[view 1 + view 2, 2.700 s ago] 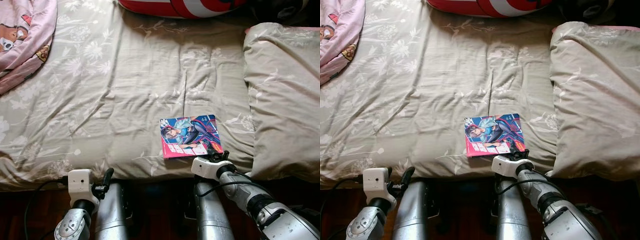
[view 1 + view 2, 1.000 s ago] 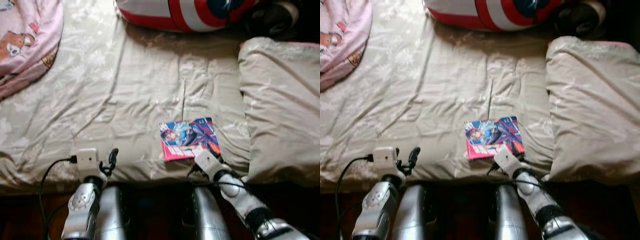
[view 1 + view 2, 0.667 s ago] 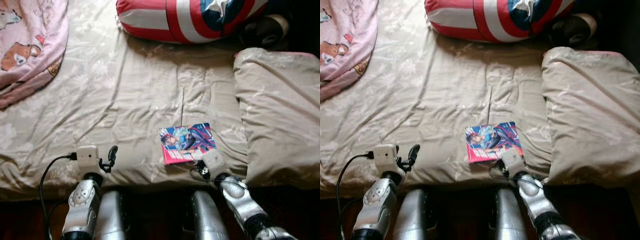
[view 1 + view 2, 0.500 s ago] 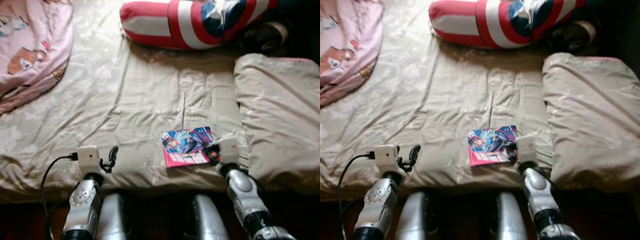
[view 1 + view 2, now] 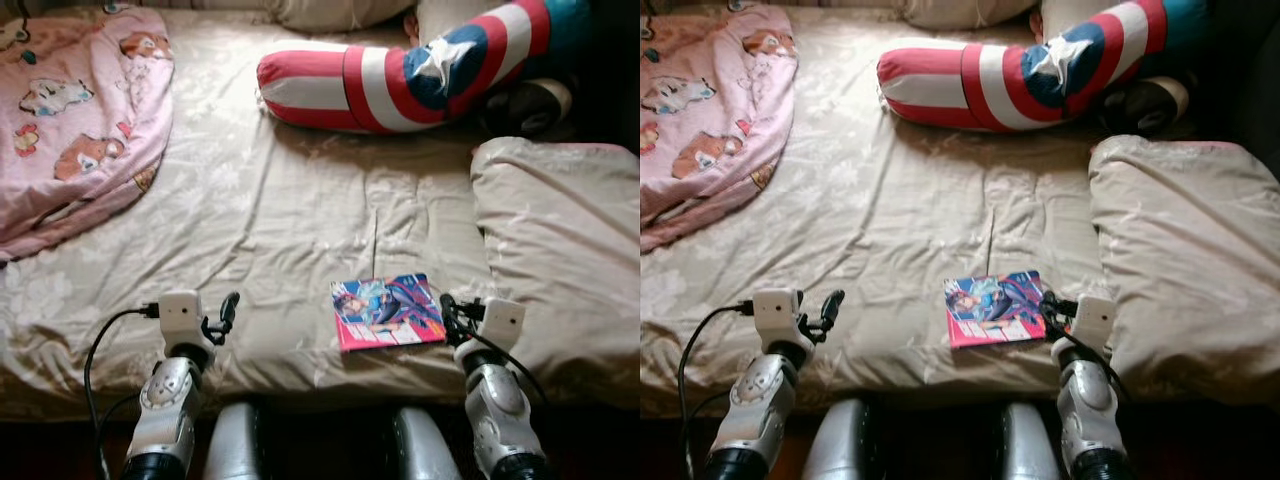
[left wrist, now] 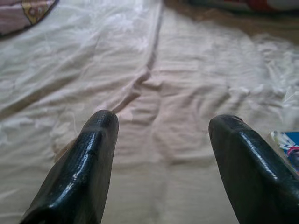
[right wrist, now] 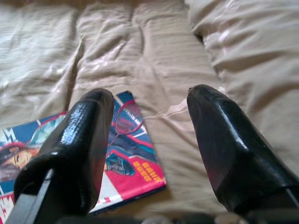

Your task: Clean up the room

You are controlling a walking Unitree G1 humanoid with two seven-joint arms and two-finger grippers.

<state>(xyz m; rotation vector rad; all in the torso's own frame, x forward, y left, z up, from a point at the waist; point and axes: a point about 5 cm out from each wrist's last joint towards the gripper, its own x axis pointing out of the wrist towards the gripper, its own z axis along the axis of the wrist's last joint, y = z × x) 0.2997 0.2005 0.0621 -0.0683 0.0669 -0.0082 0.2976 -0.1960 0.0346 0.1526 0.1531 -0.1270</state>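
Because the thin, glossy comic book with the pink-and-blue cover [image 5: 388,311] lies flat on soft bedding, best lifted from its right edge: slide one finger of the right gripper [image 5: 449,309] low under that edge, press the sheet down a little to open a gap, then close on the spine side rather than pinching from above. Lies close to the near edge of the bed with the beige floral sheet [image 5: 270,220], just left of the large beige pillow [image 5: 560,250] at the bed's right side. Worth keeping clear of the pillow, which crowds the approach.

Right gripper held just beside the book's right edge, forearm rising from below the bed's near edge, fingers spread wide and holding nothing; in the right wrist view, one finger [image 7: 77,140] over the cover's corner, the other over bare sheet. Left gripper [image 5: 228,306] raised over the near edge well left of the book, likewise wide open and empty. Farther back: a pink cartoon-print blanket [image 5: 75,110] at the far left corner, a red, white and blue striped star cushion [image 5: 400,75] along the far edge.
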